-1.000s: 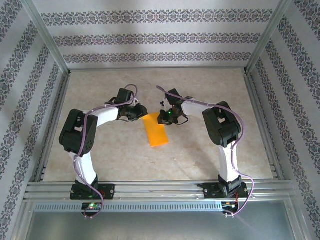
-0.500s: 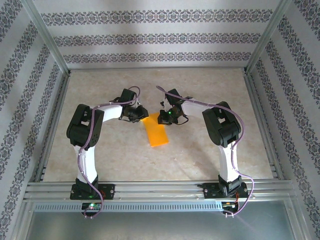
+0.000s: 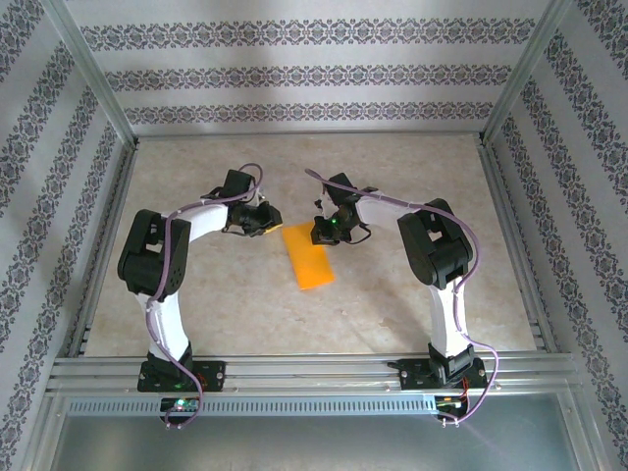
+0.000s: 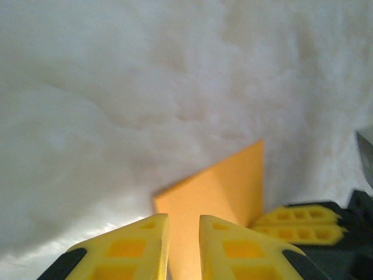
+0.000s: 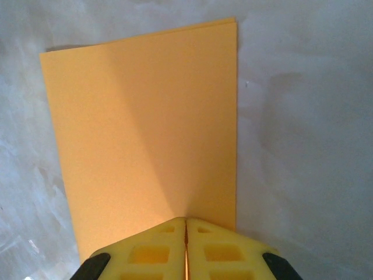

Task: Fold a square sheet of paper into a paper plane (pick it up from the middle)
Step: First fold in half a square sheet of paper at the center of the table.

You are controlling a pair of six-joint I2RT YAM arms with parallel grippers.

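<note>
Top external view: the square sheet of paper [image 3: 310, 256] lies flat on the table [image 3: 412, 167] between the two arms, already a narrow, doubled-over rectangle. I'd say the first half-fold is done. There are no nose corners or wings yet, so most of the plane is left. The right gripper [image 3: 324, 234] sits at the sheet's far end, jaws together on its edge. The left gripper [image 3: 267, 224] is just beside the far left corner, jaws slightly apart, holding nothing.

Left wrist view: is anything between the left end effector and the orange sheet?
Nothing visible does. The square sheet of paper lies directly ahead of the left end effector; the right end effector grips its far side.
</note>
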